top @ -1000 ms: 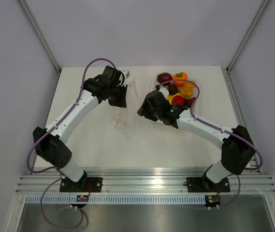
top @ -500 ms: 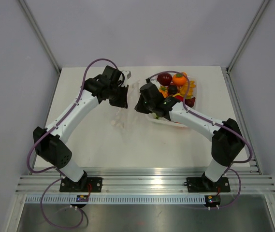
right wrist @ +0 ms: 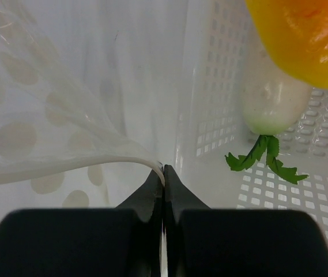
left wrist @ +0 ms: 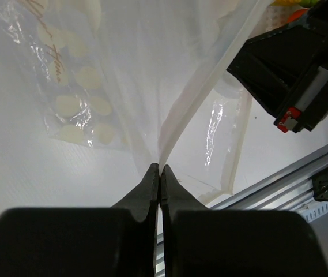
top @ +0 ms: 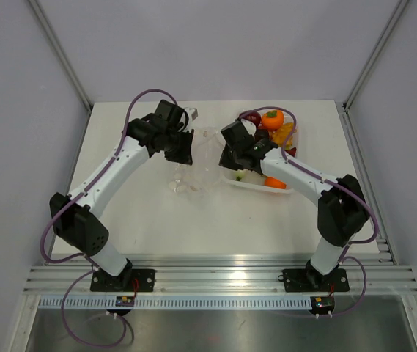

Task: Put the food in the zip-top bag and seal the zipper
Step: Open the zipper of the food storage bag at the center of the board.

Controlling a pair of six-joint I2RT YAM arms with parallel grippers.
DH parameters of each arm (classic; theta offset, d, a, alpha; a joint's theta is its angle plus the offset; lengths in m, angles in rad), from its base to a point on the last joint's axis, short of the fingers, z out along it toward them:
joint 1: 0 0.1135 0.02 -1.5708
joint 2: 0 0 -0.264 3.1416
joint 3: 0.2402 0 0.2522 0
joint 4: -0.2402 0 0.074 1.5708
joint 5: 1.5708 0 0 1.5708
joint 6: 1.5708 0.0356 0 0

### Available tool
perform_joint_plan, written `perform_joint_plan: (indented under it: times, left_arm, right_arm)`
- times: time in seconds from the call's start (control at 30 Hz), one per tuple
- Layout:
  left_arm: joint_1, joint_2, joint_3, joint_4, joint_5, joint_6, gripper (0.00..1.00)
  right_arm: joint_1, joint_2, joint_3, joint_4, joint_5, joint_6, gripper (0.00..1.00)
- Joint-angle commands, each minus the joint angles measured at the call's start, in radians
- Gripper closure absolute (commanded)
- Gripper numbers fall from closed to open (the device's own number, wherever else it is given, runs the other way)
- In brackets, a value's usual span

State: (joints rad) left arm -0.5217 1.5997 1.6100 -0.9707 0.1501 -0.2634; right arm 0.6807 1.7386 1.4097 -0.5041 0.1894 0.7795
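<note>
Left of the tray (right wrist: 210, 86), I had the bag (top: 202, 154) pinched from both sides. My left gripper (left wrist: 159, 175) was on the far side of the bag from the tray, its jaws pressed together on a fold of the clear plastic, where the zipper (left wrist: 210, 75) strip ran down to meet my fingertips. My right gripper (right wrist: 164, 175) sat just beside the tray's left wall, jaws clamped on the bag's thick white edge. The spotted plastic hung slack between my two grips, and its lower part lay on the table (top: 142, 213), away from the tray.

All the food (top: 272, 119) I could see lay inside the tray. An orange piece, a dark red one and yellow ones were heaped at the tray's far end, and an orange carrot (top: 275, 183) lay at its near end. Close to my right fingertips, just past the perforated wall, a white radish (right wrist: 274, 98) with green leaves rested on the tray floor under a yellow-orange piece (right wrist: 302, 34).
</note>
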Motion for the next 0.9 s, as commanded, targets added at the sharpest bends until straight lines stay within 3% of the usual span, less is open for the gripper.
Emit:
perform_joint_plan:
  times: [0.0, 0.17, 0.27, 0.3, 0.33, 0.4, 0.43, 0.7, 0.87]
  left_arm:
    - [0.002, -0.052, 0.030, 0.062, 0.104, -0.028, 1.00]
    - [0.017, -0.058, -0.057, 0.233, 0.360, -0.120, 1.00]
    - [0.028, -0.031, -0.062, 0.262, 0.366, -0.146, 1.00]
    - [0.028, -0.023, -0.053, 0.248, 0.344, -0.143, 1.00]
    - [0.028, -0.014, -0.044, 0.222, 0.303, -0.140, 1.00]
    - [0.029, 0.003, -0.025, 0.205, 0.267, -0.138, 1.00]
    - [0.031, 0.011, -0.019, 0.190, 0.241, -0.138, 1.00]
    - [0.031, 0.043, -0.038, 0.198, 0.229, -0.158, 1.00]
    - [0.031, 0.054, -0.035, 0.193, 0.206, -0.154, 1.00]
  right_arm:
    - [0.005, 0.018, 0.031, -0.002, 0.021, -0.009, 1.00]
    - [0.000, 0.021, -0.003, 0.101, 0.002, -0.103, 0.97]
    - [-0.012, 0.022, 0.026, 0.066, -0.001, -0.121, 0.92]
    - [-0.012, 0.016, 0.026, 0.061, 0.001, -0.128, 0.85]
    - [-0.012, 0.009, 0.025, 0.056, -0.007, -0.140, 0.67]
    - [-0.012, -0.030, 0.011, 0.062, -0.018, -0.154, 0.47]
    - [-0.012, -0.059, 0.008, 0.061, -0.022, -0.172, 0.31]
    - [-0.018, -0.257, -0.087, 0.088, 0.080, -0.240, 0.20]
    - [-0.069, -0.389, -0.221, 0.186, 0.145, -0.241, 0.19]
